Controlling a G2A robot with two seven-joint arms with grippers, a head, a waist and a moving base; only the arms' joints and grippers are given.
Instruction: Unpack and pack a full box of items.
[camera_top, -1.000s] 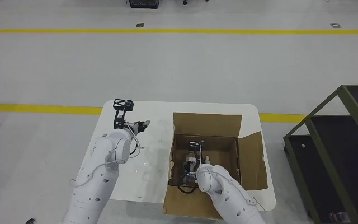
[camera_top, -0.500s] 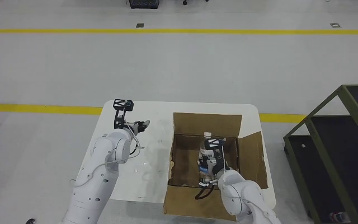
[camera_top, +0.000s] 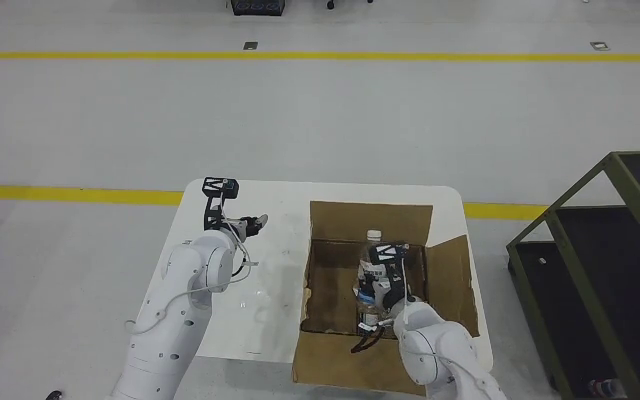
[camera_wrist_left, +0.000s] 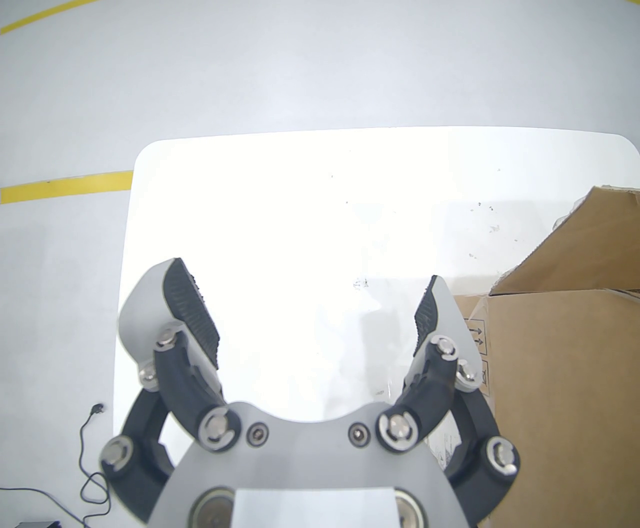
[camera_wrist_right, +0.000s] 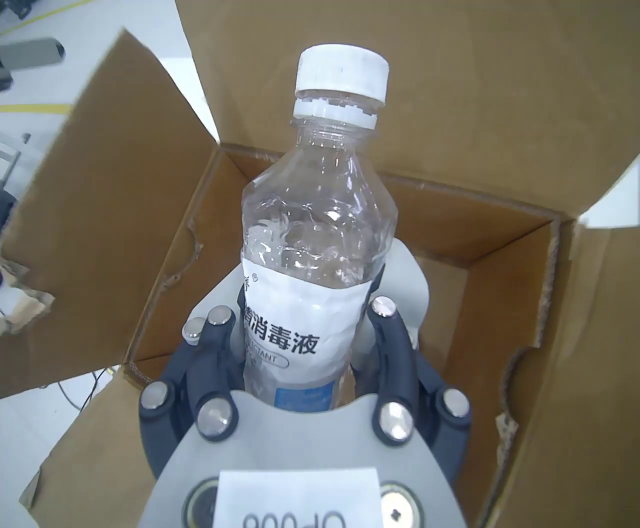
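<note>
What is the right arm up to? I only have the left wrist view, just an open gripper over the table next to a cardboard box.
Observer: The right gripper is shut on a clear bottle with a white cap.
Operator: Where is that bottle?
Observer: In the top view it is over the opening of the cardboard box, whose flaps are folded out.
Operator: How is it gripped?
Observer: Around its labelled lower half, the cap pointing away from the wrist toward the far flap.
</note>
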